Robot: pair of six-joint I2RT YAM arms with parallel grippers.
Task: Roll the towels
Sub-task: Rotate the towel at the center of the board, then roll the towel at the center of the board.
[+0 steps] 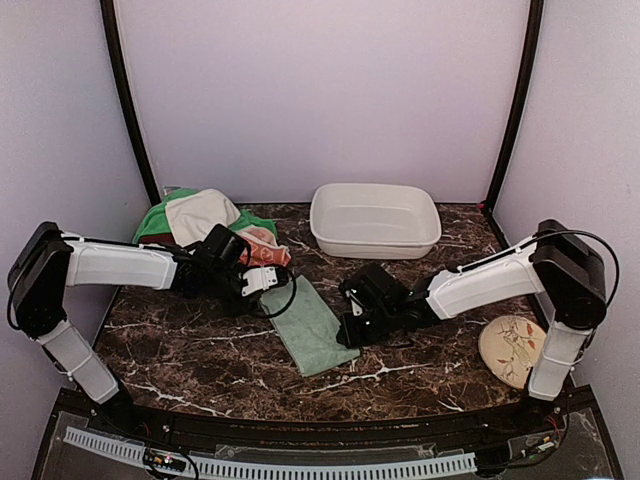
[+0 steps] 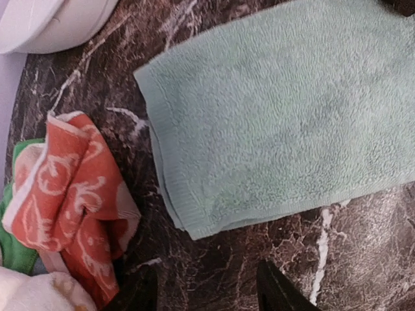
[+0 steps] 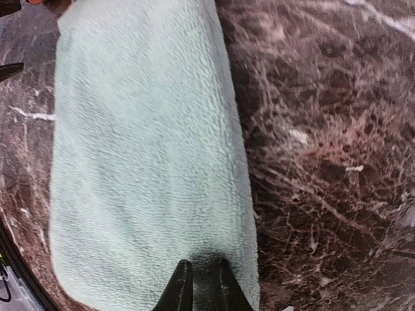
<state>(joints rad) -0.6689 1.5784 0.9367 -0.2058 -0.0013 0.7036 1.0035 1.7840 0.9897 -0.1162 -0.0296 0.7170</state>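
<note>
The pale sage-green towel [image 1: 315, 325] lies flat on the marble between both arms. My right gripper [image 3: 203, 288] sits at its right end, jaws nearly together and tips pressed into the pile, pinching the cloth [image 3: 142, 149]. My left gripper [image 2: 207, 291] hovers open over bare marble just short of the towel's [image 2: 285, 116] other end, gripping nothing. Bunched at the back left lie an orange swirl-patterned towel [image 1: 266, 251], a cream-white towel [image 1: 203, 214] and a bright green towel [image 1: 153, 222]. The orange towel [image 2: 71, 194] lies close beside my left fingers [image 2: 139, 291].
A white plastic basin [image 1: 375, 238] stands at the back centre; its corner [image 2: 45, 23] shows in the left wrist view. A round floral plate [image 1: 512, 350] leans at the table's right edge. Dark marble [image 1: 200, 355] stretches in front of the towel.
</note>
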